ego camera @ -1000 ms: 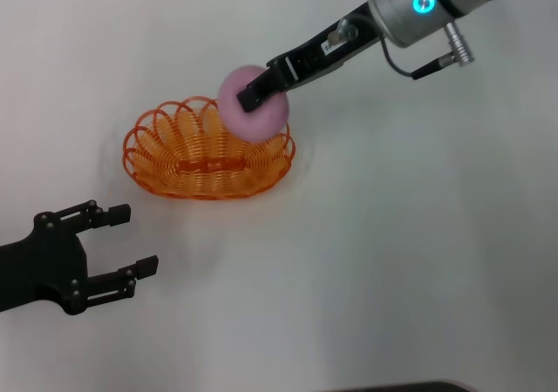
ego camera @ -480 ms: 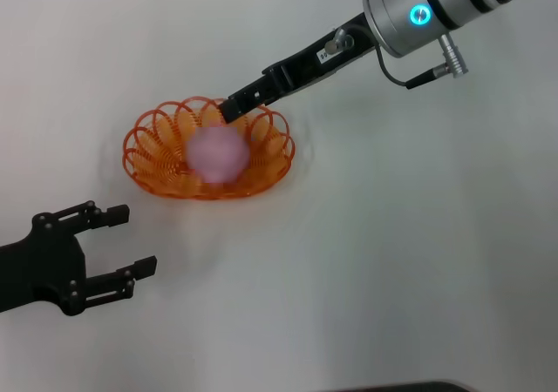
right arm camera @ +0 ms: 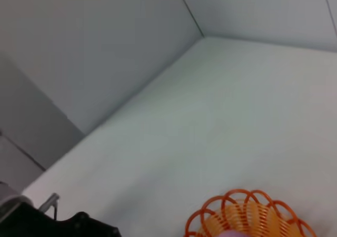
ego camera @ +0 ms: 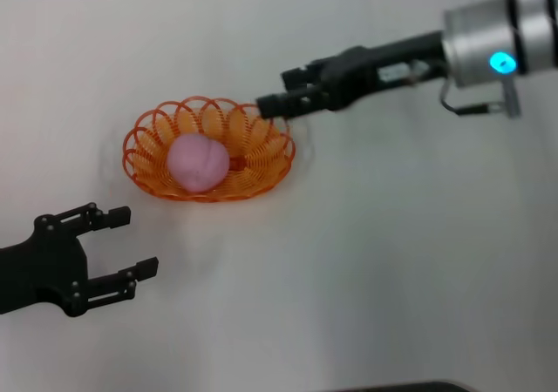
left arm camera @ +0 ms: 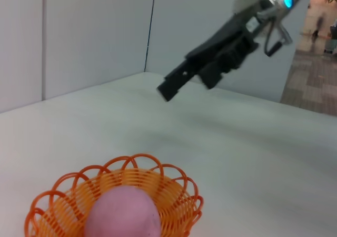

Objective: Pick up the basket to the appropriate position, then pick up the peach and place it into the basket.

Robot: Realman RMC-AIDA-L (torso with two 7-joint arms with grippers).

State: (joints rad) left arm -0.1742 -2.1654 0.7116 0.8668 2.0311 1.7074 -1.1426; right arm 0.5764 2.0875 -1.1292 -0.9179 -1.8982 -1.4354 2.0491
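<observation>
Released moments ago, the peach (ego camera: 198, 162) now sits in the left half of the orange wire basket (ego camera: 266, 158), while the right gripper (ego camera: 268, 105) has swung up and away to hang above the basket's far right rim, holding nothing; its fingers are parted. Near the white table's (ego camera: 392, 261) front edge, the left gripper (ego camera: 127, 240) rests with fingers apart, unmoved.

Lab-style robot test cell: bare white matte tabletop (ego camera: 392, 261), plain grey panel walls (left arm camera: 95, 31) behind.
</observation>
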